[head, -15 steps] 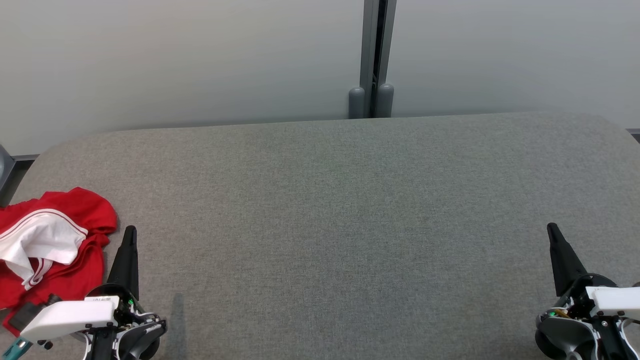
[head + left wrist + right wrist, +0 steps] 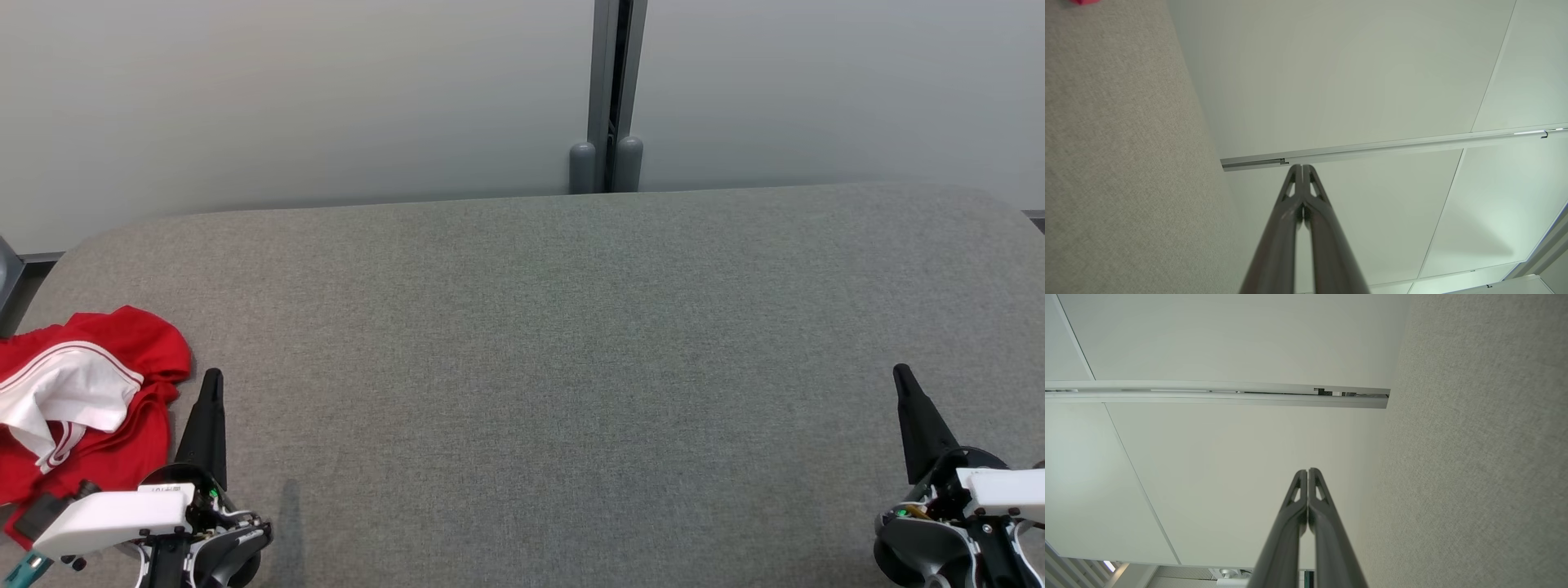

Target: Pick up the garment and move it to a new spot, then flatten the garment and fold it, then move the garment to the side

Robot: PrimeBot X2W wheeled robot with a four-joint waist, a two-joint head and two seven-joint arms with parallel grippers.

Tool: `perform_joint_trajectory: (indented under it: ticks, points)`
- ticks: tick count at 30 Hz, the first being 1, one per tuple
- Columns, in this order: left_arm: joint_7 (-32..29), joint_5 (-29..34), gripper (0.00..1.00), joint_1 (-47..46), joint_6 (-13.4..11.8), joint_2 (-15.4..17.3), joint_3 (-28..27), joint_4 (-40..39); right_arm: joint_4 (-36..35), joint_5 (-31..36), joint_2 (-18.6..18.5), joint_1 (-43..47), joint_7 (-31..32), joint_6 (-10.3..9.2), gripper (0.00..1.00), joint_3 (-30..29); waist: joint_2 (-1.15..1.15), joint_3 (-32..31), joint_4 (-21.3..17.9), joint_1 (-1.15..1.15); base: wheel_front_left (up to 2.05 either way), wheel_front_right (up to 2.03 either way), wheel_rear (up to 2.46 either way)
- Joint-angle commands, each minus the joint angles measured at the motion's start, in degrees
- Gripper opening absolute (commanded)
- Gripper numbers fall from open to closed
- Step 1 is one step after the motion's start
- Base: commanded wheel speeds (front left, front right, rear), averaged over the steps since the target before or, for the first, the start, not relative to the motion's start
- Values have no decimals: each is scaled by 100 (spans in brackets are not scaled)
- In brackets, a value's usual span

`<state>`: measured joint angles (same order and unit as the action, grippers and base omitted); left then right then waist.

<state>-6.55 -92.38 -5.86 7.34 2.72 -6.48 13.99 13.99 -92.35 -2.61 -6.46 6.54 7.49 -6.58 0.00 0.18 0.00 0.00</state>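
Your garment (image 2: pixel 90 392): red with white lining, crumpled at near-left edge of grey tabletop (image 2: pixel 555 327). Your left end effector (image 2: pixel 212 376): just right of garment, fingers pressed together, gripping nothing. Your right end effector (image 2: pixel 899 371): near right, well apart from garment, fingers likewise pressed together, gripping nothing. Both point toward far wall (image 2: pixel 326 98).

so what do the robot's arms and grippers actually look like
The left gripper and right gripper have long dark fingers tapering to a point, with small triangular cut-outs near the tips. Each sits on a round black-and-grey wrist with a white boxy housing, a green light and thin cables. The left housing carries a small printed label.
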Motion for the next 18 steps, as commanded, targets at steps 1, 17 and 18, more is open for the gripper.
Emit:
perform_joint_trajectory:
  ticks: [1, 17, 18]
  points:
    - [-17, -9, 0, -69, 33, 31, -19, -15, -17, -15, -52, 50, 17, 0, 0, -4, 0, 0, 0, 0, 0, 0, 0]
    - [-16, -9, 0, -69, 33, 31, -19, -15, -17, -15, -52, 50, 17, 0, 0, -3, 0, 0, 0, 0, 0, 0, 0]
    - [-17, -9, 0, -69, 33, 31, -19, -15, -17, -15, -52, 50, 17, 0, 0, -2, 0, 0, 0, 0, 0, 0, 0]
